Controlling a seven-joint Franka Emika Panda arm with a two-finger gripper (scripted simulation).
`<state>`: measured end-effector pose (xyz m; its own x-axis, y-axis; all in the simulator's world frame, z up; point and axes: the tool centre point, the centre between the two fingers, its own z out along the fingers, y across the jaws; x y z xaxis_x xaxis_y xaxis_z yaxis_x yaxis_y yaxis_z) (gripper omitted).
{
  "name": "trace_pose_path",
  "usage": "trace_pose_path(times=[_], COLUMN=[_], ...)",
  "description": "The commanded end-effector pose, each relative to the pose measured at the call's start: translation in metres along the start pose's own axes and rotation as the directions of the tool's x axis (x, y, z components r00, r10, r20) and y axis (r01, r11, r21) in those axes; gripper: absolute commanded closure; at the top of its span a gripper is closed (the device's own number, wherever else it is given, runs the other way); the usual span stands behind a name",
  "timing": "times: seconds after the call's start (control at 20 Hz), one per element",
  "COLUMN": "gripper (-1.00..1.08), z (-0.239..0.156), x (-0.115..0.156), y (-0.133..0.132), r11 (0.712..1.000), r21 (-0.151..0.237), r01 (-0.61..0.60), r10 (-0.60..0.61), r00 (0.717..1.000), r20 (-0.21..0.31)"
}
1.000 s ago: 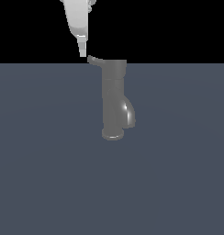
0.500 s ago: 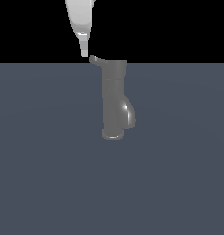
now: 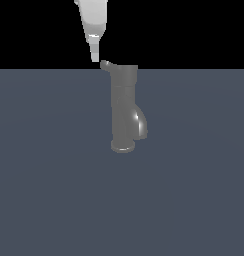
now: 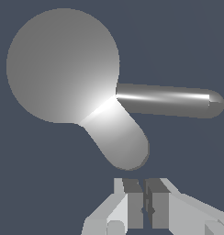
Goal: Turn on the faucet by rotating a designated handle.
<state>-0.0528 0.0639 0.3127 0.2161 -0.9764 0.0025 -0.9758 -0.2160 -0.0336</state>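
The faucet (image 3: 124,107) is a dull grey upright cylinder on a round base flange, with a short glossy spout (image 3: 141,124) low on the exterior view's right. The thin handle (image 3: 105,65) sticks out from the wider top cap toward the exterior view's left. My white gripper (image 3: 95,58) hangs just beside and slightly above the handle's tip, not visibly touching it. In the wrist view the round cap (image 4: 62,64) shows from above, with the flat handle (image 4: 118,140) pointing at my gripper (image 4: 144,204) and the spout (image 4: 171,101) off to the side. The fingers (image 4: 132,202) are closed together and hold nothing.
The faucet stands on a flat dark blue-grey surface (image 3: 54,190) that fills the lower part of the exterior view. The background above it is black. Nothing else shows.
My gripper has moved toward the exterior view's right, with the handle's tip moving ahead of it. The faucet body has not moved, but the handle has begun to turn.
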Motion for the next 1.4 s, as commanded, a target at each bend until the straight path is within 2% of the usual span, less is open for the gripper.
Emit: trace_pose_path(times=[0.0, 0.3, 0.4, 0.45, 1.35], gripper=[1.08, 1.08, 1.08, 1.08, 1.08], z=[0.007, 0.013, 0.014, -0.001, 0.014], x=[0.041, 0.083, 0.088, 0.032, 0.143], y=[0.012, 0.029, 0.031, 0.016, 0.001], r11=[0.998, 0.996, 0.996, 1.000, 0.996], r21=[-0.017, -0.032, -0.034, -0.011, -0.033], r01=[-0.055, -0.078, -0.080, 0.016, -0.077], r10=[0.055, 0.078, 0.080, -0.016, 0.077], r00=[0.998, 0.997, 0.997, 1.000, 0.997], r20=[-0.001, 0.000, 0.000, -0.003, 0.000])
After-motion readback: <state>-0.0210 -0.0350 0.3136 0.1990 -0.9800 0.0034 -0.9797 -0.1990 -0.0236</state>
